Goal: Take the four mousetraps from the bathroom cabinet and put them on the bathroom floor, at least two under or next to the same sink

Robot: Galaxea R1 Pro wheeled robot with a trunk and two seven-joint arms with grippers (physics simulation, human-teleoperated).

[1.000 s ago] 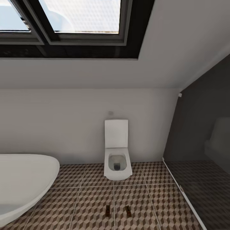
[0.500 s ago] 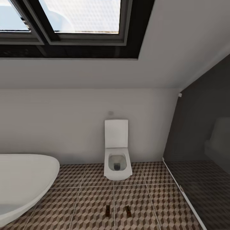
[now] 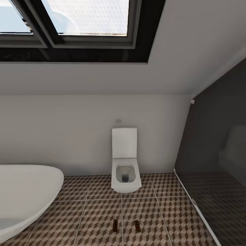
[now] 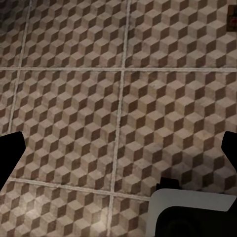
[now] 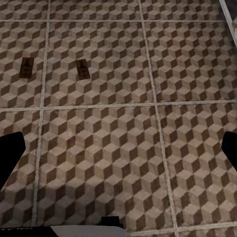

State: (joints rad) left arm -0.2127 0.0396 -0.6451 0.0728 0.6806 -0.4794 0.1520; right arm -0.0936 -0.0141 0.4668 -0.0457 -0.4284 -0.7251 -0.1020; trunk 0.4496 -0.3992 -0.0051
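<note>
The tub (image 3: 24, 191) curves in at the left of the head view, the toilet (image 3: 125, 160) hangs on the far wall in the middle, and the dark shower stall (image 3: 215, 171) closes the right side. On the patterned floor (image 3: 85, 218) in front of the toilet lie two traps, one (image 3: 115, 224) just left of a grout line and the other (image 3: 137, 225) just right of it, near each other but apart.

The left tool (image 4: 118, 153) hangs over bare tile; its two dark fingertips (image 4: 10, 155) sit far apart at the frame edges with nothing between them, so it is wide open and empty. One trap (image 4: 232, 18) lies well ahead of it and off to one side, cut by the frame edge. The right tool (image 5: 118, 153) is spread just as wide and also carries nothing. Both traps lie well ahead of it, one (image 5: 26, 67) further out to the side than the other (image 5: 82, 69).

Only two traps are in view and neither is held, so this seems a pause between trips. No sink or cabinet is visible here, so whether these two lie next to a sink cannot be told. The next move likely calls for turning the base toward the cabinet and reaching in with an open tool.
</note>
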